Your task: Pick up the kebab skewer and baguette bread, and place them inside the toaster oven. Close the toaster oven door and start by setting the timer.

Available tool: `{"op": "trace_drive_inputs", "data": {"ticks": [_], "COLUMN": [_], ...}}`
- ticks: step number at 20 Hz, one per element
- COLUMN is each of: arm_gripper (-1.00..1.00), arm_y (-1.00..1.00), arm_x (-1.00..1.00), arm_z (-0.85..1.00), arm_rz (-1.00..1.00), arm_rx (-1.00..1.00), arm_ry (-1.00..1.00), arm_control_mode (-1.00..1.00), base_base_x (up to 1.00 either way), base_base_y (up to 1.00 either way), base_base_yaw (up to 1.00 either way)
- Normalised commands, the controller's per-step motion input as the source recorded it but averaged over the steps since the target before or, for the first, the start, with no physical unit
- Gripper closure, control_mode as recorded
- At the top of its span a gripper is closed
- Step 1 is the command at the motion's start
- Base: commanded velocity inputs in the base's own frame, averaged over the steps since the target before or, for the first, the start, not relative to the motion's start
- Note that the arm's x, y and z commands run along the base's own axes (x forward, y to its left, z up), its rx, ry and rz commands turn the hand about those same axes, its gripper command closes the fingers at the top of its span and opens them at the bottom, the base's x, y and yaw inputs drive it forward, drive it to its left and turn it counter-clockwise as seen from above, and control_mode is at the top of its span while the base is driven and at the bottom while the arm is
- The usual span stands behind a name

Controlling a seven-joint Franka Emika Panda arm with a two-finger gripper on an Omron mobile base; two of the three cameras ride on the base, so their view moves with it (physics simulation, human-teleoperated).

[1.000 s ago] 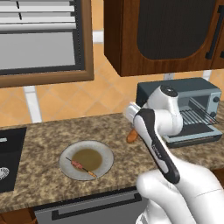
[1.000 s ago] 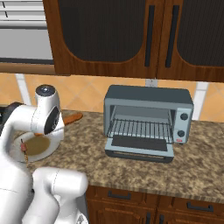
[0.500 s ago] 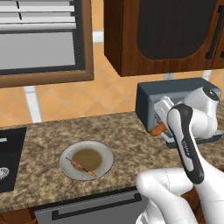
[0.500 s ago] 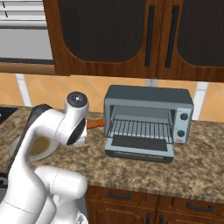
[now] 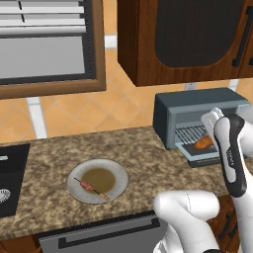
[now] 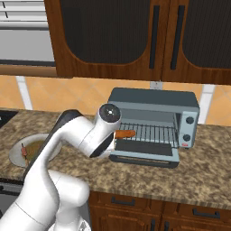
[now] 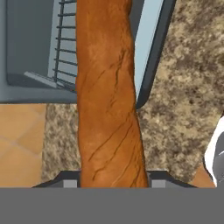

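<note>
My gripper (image 7: 113, 180) is shut on the baguette bread (image 7: 109, 96), an orange-brown loaf that runs up the middle of the hand view. In the base views the baguette bread (image 5: 203, 143) (image 6: 125, 134) hangs level at the left side of the toaster oven's (image 6: 153, 101) mouth, over the toaster oven door (image 6: 144, 154), which lies dropped open. The wire rack (image 6: 151, 133) shows inside. The kebab skewer (image 5: 89, 188) lies on the round plate (image 5: 116, 170) at the counter's left, far from the hand.
The oven's knobs (image 6: 189, 128) sit on its right face. Dark wooden cabinets (image 6: 135, 36) hang above the oven. A black stovetop (image 5: 10, 178) borders the counter's left end. Speckled counter (image 5: 148, 153) lies between plate and oven.
The arm has swung right, carrying the baguette from above the counter near the plate to the oven's open mouth. The skewer and plate have stayed put.
</note>
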Motion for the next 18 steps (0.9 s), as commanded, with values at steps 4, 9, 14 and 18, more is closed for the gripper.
{"op": "trace_drive_inputs", "data": {"ticks": [4,9,14,18], "arm_gripper": [1.0,1.0,1.0,1.0], "arm_y": [-0.71,-0.54,-0.38,-0.42], "arm_x": [0.23,0.4,0.48,0.41], "arm_z": [0.0,0.0,-0.03,-0.04], "arm_rz": [-0.09,-0.04,-0.01,-0.03], "arm_rx": [0.0,0.0,0.0,0.0], "arm_ry": [0.0,0.0,0.0,0.0], "arm_control_mode": [-1.0,-1.0,-1.0,-1.0], "base_base_x": [0.0,0.0,0.0,0.0], "base_base_y": [0.0,0.0,0.0,0.0], "base_base_yaw": [0.0,0.0,0.0,0.0]}}
